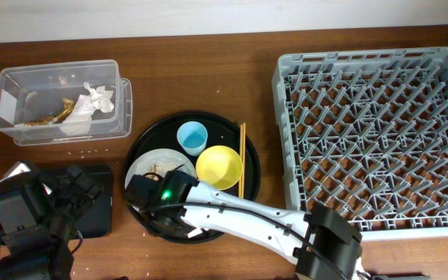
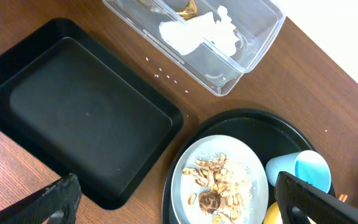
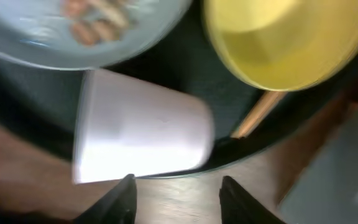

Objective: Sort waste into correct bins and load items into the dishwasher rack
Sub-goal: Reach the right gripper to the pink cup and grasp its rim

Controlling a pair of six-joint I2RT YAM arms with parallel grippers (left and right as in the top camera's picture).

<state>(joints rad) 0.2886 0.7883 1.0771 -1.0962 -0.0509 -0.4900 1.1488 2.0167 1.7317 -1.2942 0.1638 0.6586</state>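
My right claw hung, jaws apart, over the pink cup tipped beside the yellow bowl. I judged it light, stiff and slick, best pinched across the rim.

left hand spread wide; right hand parted, stretched far leftward

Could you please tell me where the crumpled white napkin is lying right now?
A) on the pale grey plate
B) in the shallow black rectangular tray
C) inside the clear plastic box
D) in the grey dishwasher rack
C: the overhead view shows the white napkin lying inside the clear plastic box, next to a tan scrap.
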